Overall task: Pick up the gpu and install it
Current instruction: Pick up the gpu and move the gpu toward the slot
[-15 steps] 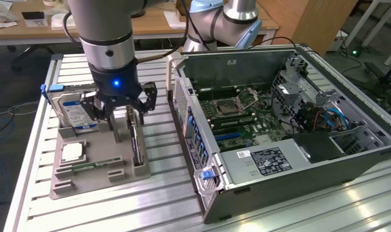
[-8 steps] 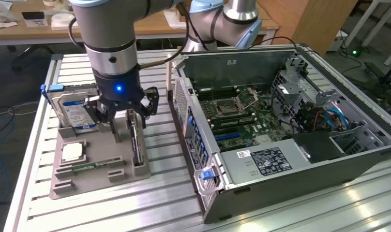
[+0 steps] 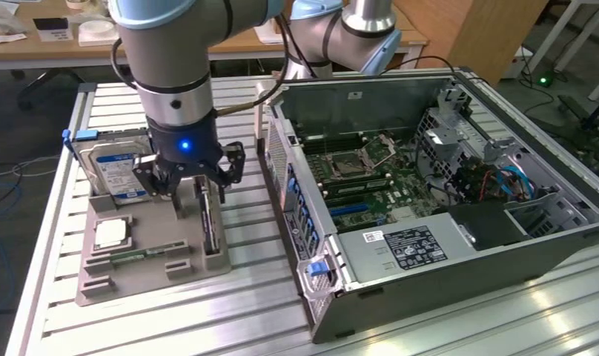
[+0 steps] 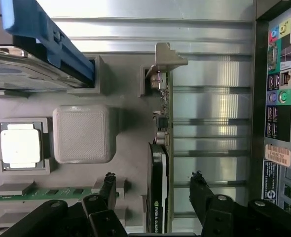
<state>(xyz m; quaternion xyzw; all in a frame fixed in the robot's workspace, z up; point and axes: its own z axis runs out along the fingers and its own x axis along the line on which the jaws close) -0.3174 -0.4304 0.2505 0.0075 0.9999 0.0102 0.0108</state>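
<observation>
Exterior view: a single robot arm reaches straight down over a grey moulded holder on a ribbed aluminium table. Its gripper is spread wide, with one black finger on each side of the gpu. The gpu is a thin flat card standing on its long edge in a slot of the holder (probably so that fingers can close on its two broad faces). A boxy silver hard drive stands upright at the holder's far end. At the exterior view's right a computer case lies open, its green motherboard exposed to take the card.

Wrist view: looking down, the gripper has its jaws apart and nothing clamped, with a gap visible on either side of the gpu. The card shows a narrow green board edge and a glossy black cover, and a folded silver bracket caps its far end. Other recesses of the holder hold a square metal-topped processor and a slim green memory stick. The hard drive carries a blue plastic rail.
</observation>
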